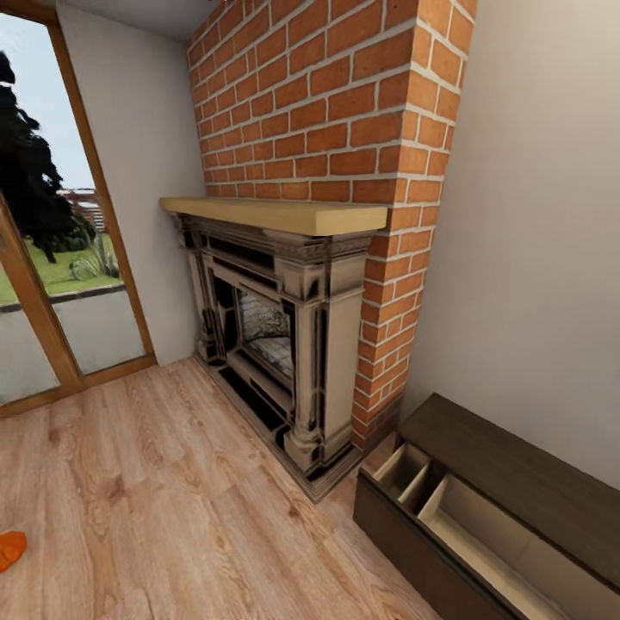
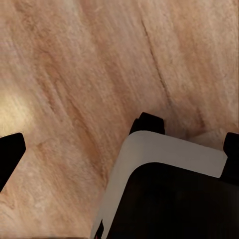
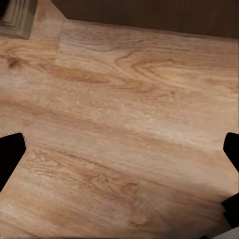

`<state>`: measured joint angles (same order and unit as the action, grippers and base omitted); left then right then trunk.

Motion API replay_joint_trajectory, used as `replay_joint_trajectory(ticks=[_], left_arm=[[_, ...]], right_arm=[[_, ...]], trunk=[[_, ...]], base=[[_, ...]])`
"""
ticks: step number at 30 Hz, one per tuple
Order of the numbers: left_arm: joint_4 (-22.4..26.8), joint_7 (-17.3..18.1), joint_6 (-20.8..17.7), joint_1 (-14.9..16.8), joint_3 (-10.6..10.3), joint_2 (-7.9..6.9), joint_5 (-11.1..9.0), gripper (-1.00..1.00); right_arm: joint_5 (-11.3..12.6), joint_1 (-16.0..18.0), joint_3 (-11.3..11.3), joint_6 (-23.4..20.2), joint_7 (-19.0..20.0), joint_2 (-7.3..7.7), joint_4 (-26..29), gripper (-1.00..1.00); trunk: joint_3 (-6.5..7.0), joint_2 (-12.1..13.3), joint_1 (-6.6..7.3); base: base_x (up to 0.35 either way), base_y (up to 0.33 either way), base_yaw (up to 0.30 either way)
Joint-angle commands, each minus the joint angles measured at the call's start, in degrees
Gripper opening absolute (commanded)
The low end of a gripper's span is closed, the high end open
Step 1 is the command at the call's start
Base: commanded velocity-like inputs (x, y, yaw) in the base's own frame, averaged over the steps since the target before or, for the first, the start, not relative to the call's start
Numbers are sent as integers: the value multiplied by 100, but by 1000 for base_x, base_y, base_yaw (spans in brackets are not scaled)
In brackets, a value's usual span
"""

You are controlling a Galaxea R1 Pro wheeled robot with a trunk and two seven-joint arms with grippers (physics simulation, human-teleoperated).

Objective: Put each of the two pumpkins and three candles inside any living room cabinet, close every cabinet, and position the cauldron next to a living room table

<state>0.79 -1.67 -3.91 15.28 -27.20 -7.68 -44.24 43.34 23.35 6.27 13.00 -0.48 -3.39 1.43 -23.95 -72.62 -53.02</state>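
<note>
Cabinet point(image 1: 508, 491) first, since it is the biggest task thing in sight: the long low dark brown unit sits against the plain wall to the right of the brick fireplace point(image 1: 293, 344), and its drawer is pulled out, showing pale beige compartments with dividers. I see nothing lying in the compartments that show. The wooden floor point(image 1: 172, 499) stretches bare between it and the glass door point(image 1: 52, 258) on the left.

At the far left edge of the head view, low on the floor, a small bright orange shape point(image 1: 10, 548) pokes in; it may be one of the pumpkins, but it is cut off and I cannot be sure.

Both wrist cameras look down at floorboards. The left pincer point(image 2: 119, 149) shows dark finger tips at the two sides of its view, wide apart, with nothing between them but floor and a white-and-black part of the robot's own body below. The right pincer point(image 3: 119, 149) likewise has its tips spread to the edges of its view and holds nothing; a strip of dark wood, likely the cabinet front, runs beyond it.

My reading: the robot is between fetches, with the drawer ready. The next move calls for turning toward the orange thing, reaching down and gripping it.
</note>
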Motion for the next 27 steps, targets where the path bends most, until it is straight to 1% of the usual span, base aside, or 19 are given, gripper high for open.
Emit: replay_joint_trajectory(ticks=[1, 27], left_arm=[[8, -18, -26, 3, -48, -1, -49, 100], [8, -18, -27, 5, -48, -1, -50, 100]], right_arm=[[54, 3, 49, 19, -5, -2, -2, 100], [51, 3, 49, 27, -5, -4, 1, 100]], trunk=[[-6, -3, 0], [-6, -3, 0]], base=[[0, 0, 286], [0, 0, 286]])
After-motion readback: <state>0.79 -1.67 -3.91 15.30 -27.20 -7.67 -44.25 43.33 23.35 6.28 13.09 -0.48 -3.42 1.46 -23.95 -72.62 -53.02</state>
